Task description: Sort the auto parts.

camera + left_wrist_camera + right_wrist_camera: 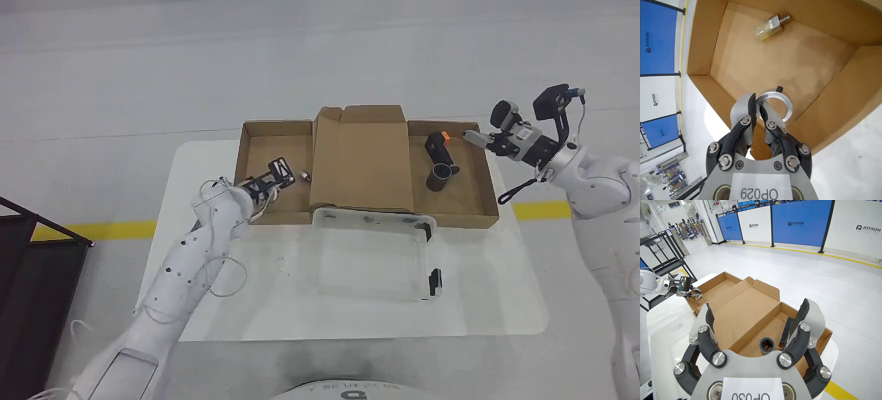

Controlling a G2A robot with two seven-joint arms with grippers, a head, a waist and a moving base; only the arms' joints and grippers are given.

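My left gripper (758, 107) is shut on the rim of a silver metal ring (780, 103), one finger inside it and one outside, low over the left compartment of the cardboard box (702, 62). A silver threaded fitting (771, 26) lies on that compartment's floor. From above, the left gripper (274, 179) hangs over the compartment's middle, the fitting (305, 177) beside it. My right gripper (757, 313) stands open and holds nothing above the right compartment's far right corner (470, 135). Below it lie a black tube (766, 344) and a flat black part (788, 328).
The box (262, 130) has a wide folded flap (362, 160) between its two compartments. A clear plastic bin (330, 285) sits on the white table (500, 300) in front of the box. Black racks (25, 270) stand left of the table.
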